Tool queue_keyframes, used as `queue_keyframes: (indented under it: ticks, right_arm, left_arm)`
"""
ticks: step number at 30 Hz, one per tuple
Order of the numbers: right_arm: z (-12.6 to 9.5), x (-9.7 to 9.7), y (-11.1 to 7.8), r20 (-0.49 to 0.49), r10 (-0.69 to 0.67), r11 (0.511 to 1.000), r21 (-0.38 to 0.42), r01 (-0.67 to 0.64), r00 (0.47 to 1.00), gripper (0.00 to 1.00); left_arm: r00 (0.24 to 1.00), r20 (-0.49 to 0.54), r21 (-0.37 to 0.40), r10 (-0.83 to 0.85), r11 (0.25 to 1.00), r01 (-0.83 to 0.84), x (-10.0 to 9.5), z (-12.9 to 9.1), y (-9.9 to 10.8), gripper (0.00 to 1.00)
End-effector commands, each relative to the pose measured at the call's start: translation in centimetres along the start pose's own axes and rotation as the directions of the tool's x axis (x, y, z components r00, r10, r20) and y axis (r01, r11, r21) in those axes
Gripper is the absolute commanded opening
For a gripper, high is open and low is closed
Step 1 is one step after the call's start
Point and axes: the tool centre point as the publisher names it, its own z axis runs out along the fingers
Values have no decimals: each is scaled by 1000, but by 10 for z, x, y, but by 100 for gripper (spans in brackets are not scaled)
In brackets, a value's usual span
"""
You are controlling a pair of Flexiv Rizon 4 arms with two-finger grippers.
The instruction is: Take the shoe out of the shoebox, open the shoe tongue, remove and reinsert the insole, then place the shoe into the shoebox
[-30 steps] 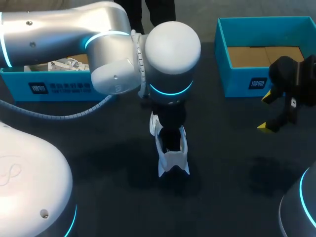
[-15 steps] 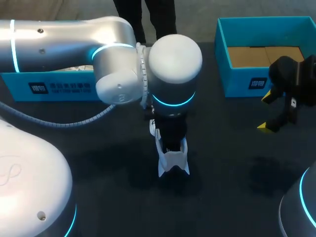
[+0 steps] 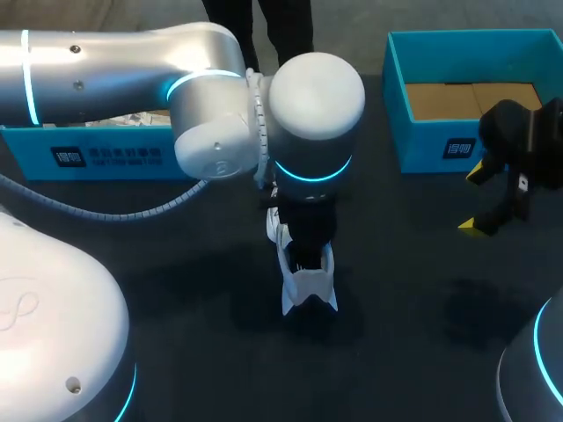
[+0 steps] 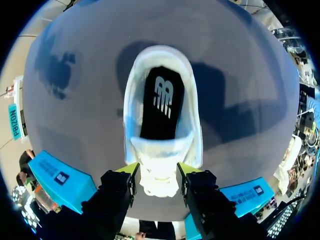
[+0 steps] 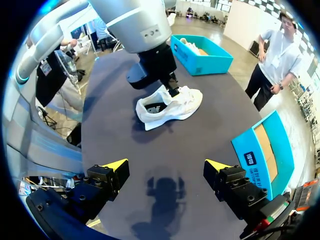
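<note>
The white shoe (image 3: 308, 288) stands upright on the dark table, mid-table, its black insole (image 4: 161, 100) lying inside. My left gripper (image 3: 304, 244) comes down on it from above. In the left wrist view its fingers (image 4: 156, 172) press the laced part by the tongue from both sides, shut on the shoe (image 4: 134, 107). The right wrist view shows the shoe (image 5: 175, 102) with the left gripper (image 5: 167, 82) on its middle. My right gripper (image 3: 473, 200) hangs open and empty at the right, just in front of the blue shoebox (image 3: 457, 149), which has a bare cardboard floor.
A second blue box (image 3: 97, 158) with crumpled white paper stands at the back left, partly hidden under my left arm. In the right wrist view the open right gripper (image 5: 166, 164) has bare table ahead of it, the shoebox (image 5: 255, 150) beside it.
My left arm's upper links have shifted slightly to the right and lower over the table. The shoe and the right arm have not moved.
</note>
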Motion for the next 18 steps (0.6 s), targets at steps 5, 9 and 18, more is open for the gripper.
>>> queue_keyframes:
  ticks: [5, 9, 18]
  right_arm:
    - [2, -1, 1, -2, 1, 1000, 3, -1, 1000, 100]
    - [2, -1, 1, -2, 1, 1000, 3, -1, 1000, 100]
    - [2, -1, 1, -2, 1, 1000, 3, -1, 1000, 100]
  left_arm:
    - [1000, -16, 19, -9, 1000, 10, 3, 8, -16, 46]
    - [999, -19, -16, -35, 999, 34, 8, -5, -6, 47]
    - [955, -120, -34, -271, 962, 269, 16, -26, 5, 49]
